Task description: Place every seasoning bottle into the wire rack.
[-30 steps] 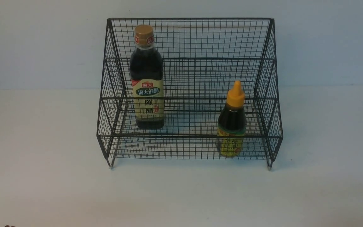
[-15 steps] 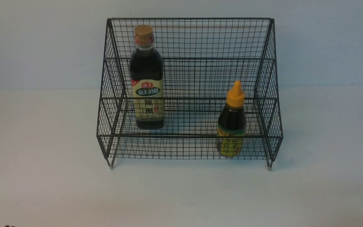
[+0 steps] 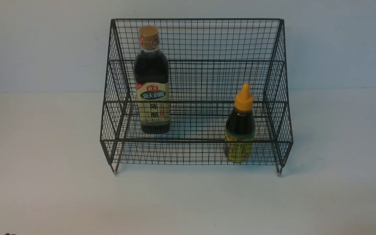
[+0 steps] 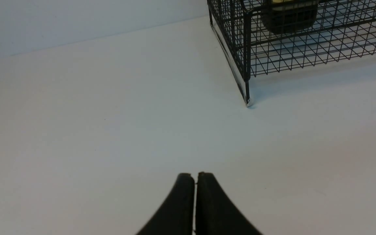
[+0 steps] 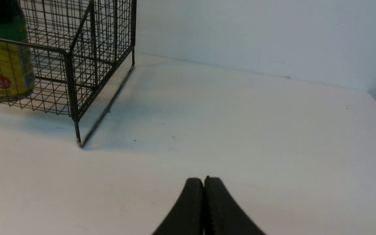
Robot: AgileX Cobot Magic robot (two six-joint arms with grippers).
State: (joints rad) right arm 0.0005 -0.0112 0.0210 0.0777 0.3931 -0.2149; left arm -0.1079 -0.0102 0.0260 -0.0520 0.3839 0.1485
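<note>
The wire rack [image 3: 196, 94] is open at the top and front. Inside it, the tall bottle [image 3: 151, 81] stands at the left and the short bottle [image 3: 240, 125] at the right, with a wide gap between them. Its mesh sides block the way. The white table [image 3: 44, 182] around the rack looks bare.

Plain white table [image 3: 44, 182] w/ pale blue-grey wall [image 3: 38, 45] behind; soft even light, faint shadows.

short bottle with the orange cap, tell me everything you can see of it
The short bottle stands upright in the right end of the wire rack's front lower tier. It holds dark liquid under an orange-yellow nozzle cap, with a green band and yellow label seen through the front mesh. Its base rests on the wire floor; no gripper touches it.
</note>
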